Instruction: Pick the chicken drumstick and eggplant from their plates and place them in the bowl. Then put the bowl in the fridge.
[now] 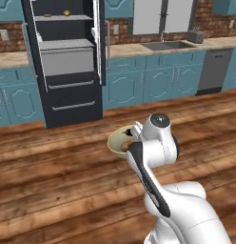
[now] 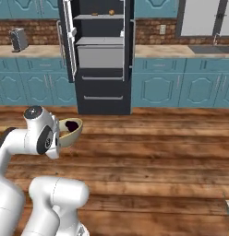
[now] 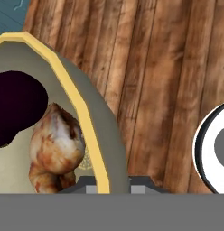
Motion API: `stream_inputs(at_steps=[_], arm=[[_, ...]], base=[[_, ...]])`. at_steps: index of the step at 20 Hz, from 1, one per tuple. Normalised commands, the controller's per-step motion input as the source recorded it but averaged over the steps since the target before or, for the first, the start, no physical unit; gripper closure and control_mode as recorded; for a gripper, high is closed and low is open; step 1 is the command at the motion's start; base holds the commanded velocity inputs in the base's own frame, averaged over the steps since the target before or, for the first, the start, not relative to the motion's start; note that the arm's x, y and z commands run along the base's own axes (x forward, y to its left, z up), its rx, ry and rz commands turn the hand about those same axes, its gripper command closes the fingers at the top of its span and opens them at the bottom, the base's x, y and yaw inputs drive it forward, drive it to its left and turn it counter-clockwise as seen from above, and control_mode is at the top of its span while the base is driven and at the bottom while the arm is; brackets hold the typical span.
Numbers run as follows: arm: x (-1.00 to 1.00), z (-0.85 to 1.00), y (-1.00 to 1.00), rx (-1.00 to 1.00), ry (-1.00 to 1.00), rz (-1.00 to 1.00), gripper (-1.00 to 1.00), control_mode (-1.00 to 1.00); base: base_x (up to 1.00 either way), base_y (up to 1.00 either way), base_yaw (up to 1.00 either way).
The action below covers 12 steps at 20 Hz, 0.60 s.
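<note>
My gripper (image 3: 111, 184) is shut on the rim of the tan-yellow bowl (image 3: 93, 135), holding it above the wooden floor. Inside the bowl lie the golden-brown chicken drumstick (image 3: 55, 144) and, beside it, the dark purple eggplant (image 3: 16, 106). From the base, the bowl (image 1: 117, 142) (image 2: 72, 132) hangs just in front of my wrist, and the eggplant (image 2: 70, 125) shows as a dark lump in it. The black fridge (image 1: 67, 62) (image 2: 100, 55) stands ahead across the floor with its upper doors open, showing pale shelves. The plates are out of view.
Teal cabinets (image 1: 139, 86) with a pale counter flank the fridge. A sink (image 1: 167, 46), a toaster (image 1: 196, 36) (image 2: 17, 39) and a dishwasher (image 1: 214, 70) line the wall. Small items (image 1: 66, 13) sit on the fridge's top shelf. Wooden floor (image 2: 148, 152) lies between me and the fridge.
</note>
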Motion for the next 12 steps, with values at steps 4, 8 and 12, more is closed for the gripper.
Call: stream_inputs(at_steps=[4, 8, 12], arm=[[0.00, 0.00, 0.00, 0.00, 0.00, 0.00, 1.00, 1.00], [0.00, 0.00, 0.00, 0.00, 0.00, 0.00, 1.00, 1.00], [0.00, 0.00, 0.00, 0.00, 0.00, 0.00, 1.00, 1.00]], base=[[0.86, 0.47, 0.00], [0.87, 0.41, 0.00], [0.88, 0.39, 0.00]])
